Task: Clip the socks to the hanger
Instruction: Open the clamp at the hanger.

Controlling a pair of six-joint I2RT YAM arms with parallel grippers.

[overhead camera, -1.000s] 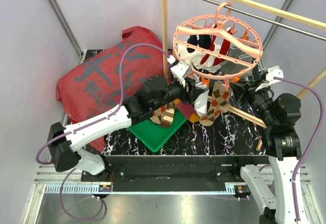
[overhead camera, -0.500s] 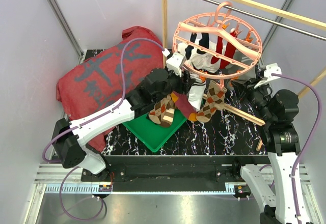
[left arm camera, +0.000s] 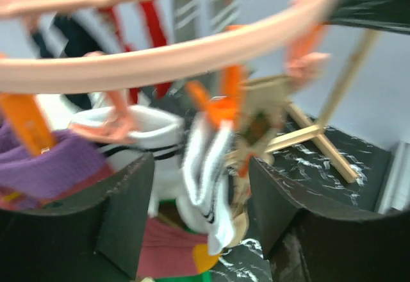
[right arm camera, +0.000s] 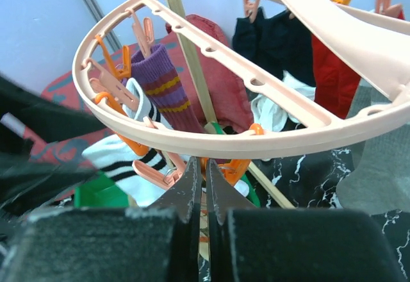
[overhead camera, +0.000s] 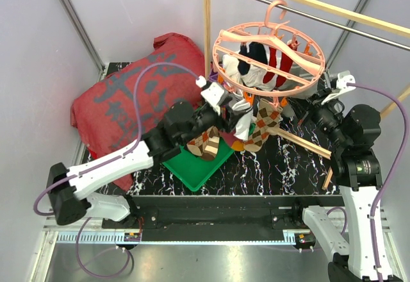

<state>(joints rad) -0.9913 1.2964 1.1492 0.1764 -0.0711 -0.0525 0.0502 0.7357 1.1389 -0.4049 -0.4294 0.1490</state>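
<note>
While the hanger (right arm camera: pixel 256 142) hangs far right over the counter (overhead camera: pixel 282 166) | left end effector (left arm camera: pixel 202 195) released, fingers flanking a white striped sock (left arm camera: pixel 206 166) | right end effector (right arm camera: pixel 205 174) clenched on an orange clip just below its rim.

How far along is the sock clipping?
Done: a purple striped sock and a red sock hang from the round salmon-pink plastic hanger. In hand: the open left claw brackets a hanging white black-striped sock. Left: seemingly a brown argyle sock on the green tray.
</note>
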